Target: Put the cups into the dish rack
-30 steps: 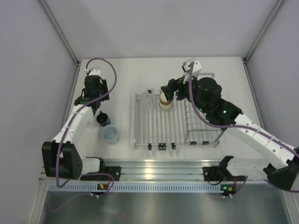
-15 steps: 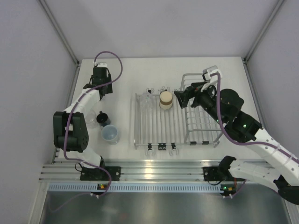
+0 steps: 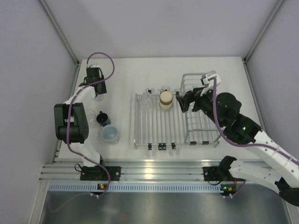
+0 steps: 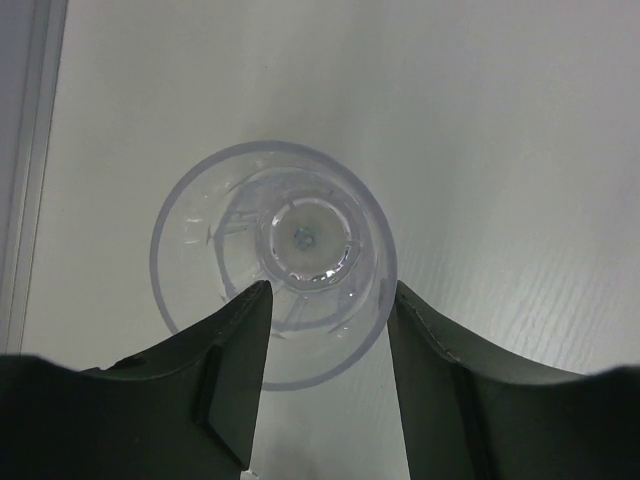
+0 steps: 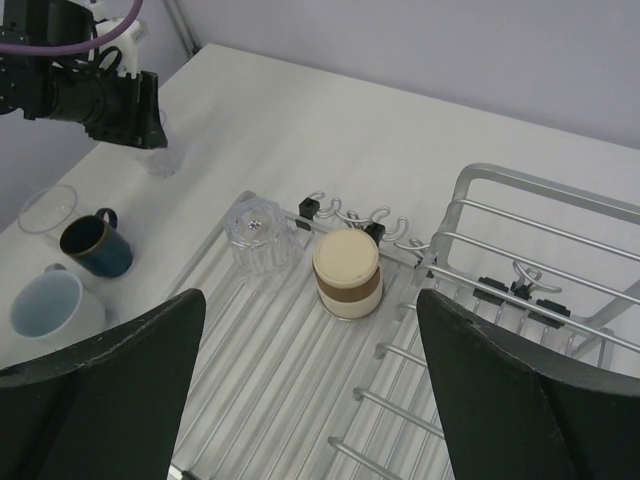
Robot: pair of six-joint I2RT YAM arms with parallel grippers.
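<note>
The pale blue round cup (image 3: 110,134) sits nearest the arm bases, mouth up on the white surface (image 3: 121,70), to the left of the rack and off it. Just beyond it stands the dark blue mug with a handle (image 3: 103,118), also on the surface. Just beside the mug, on its left, is a clear see-through cup (image 5: 45,208), faint in the top view. To the right of these three lies the silver wire dish rack (image 3: 154,133): a flat section of parallel bars with black clips at its near edge, joined on its right to a taller wire basket section. Toward the far end of the flat bars stands the tan-and-brown cup with a cream top (image 3: 165,99). Close on its left, but apart from it, is a clear faceted glass (image 5: 258,235). The right claw (image 3: 182,101) hangs just right of the tan-and-brown cup, over the seam between bars and basket; its fingers are spread wide and hold nothing. Farthest out, near the far left corner of the surface, the left claw (image 4: 325,300) points down at a second clear round cup (image 4: 300,240) standing on the surface. Its fingers are spread, one over the cup's mouth and one outside its right rim, and I cannot tell whether they touch it.
</note>
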